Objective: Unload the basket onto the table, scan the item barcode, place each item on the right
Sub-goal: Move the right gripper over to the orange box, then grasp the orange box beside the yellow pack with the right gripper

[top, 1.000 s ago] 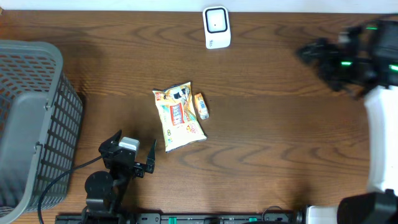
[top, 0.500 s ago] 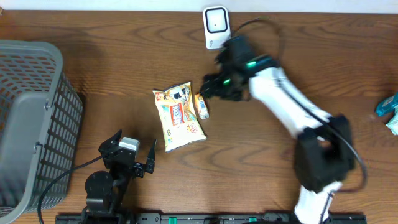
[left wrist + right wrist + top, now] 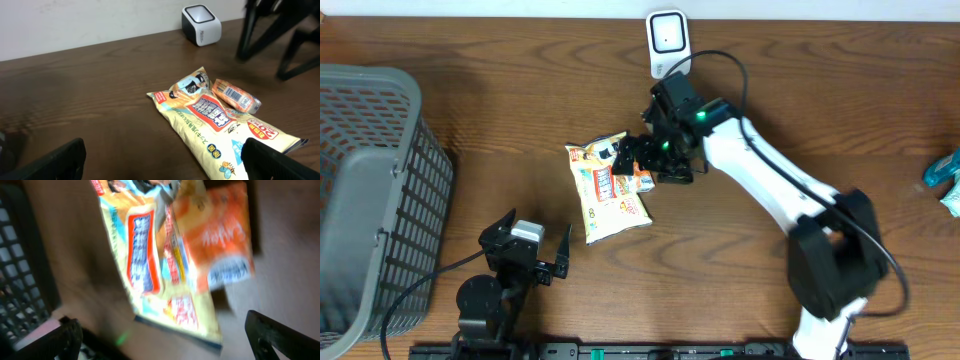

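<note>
Orange foil marks the likely target: a small orange packet [image 3: 642,183] lies flat on the wooden surface [image 3: 500,100], touching the right edge of a larger yellow snack bag [image 3: 605,200], with a white barcode label turned upward in the left wrist view. The right arm reaches across from its side so that the right fingers [image 3: 280,330] hang spread wide just above the packet, one to each side of it, which reads as lining up for a pick and not yet a grip. The white scanner [image 3: 668,42] stands near the far edge, close behind that arm, so a lifted packet would have only a short way to its window. The left fingers [image 3: 55,162] are also spread and hold nothing, parked near the front edge beside the grey basket [image 3: 370,200], apparently kept clear of the reach
</note>
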Tool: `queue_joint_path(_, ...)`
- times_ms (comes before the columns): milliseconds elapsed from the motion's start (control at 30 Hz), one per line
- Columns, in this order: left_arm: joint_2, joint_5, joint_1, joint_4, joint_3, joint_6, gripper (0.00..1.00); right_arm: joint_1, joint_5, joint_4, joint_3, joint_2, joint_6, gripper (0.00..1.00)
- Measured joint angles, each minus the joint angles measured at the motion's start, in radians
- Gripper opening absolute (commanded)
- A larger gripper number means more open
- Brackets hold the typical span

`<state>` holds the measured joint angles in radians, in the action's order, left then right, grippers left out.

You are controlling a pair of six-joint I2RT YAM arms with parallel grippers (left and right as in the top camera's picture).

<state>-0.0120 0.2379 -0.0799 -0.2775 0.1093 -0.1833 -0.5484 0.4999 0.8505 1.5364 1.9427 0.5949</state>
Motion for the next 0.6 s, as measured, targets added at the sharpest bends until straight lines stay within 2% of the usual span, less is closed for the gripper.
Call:
queue_joint_path(200, 0.0, 0.0, 0.0, 0.0, 0.0, 0.0, 0.98, 0.0, -0.113, 0.081, 0.0, -0.145, 0.238, 0.99)
queue_joint_path(400, 0.0, 0.0, 0.0, 0.0, 0.0, 0.0, 0.98, 0.0, -0.173, 0.09, 0.0, -0.162, 0.502, 0.99)
queue_joint_path(600, 0.0, 0.0, 0.0, 0.0, 0.0, 0.0, 0.98, -0.002, -0.198, 0.087, -0.044, -0.162, 0.877, 0.99)
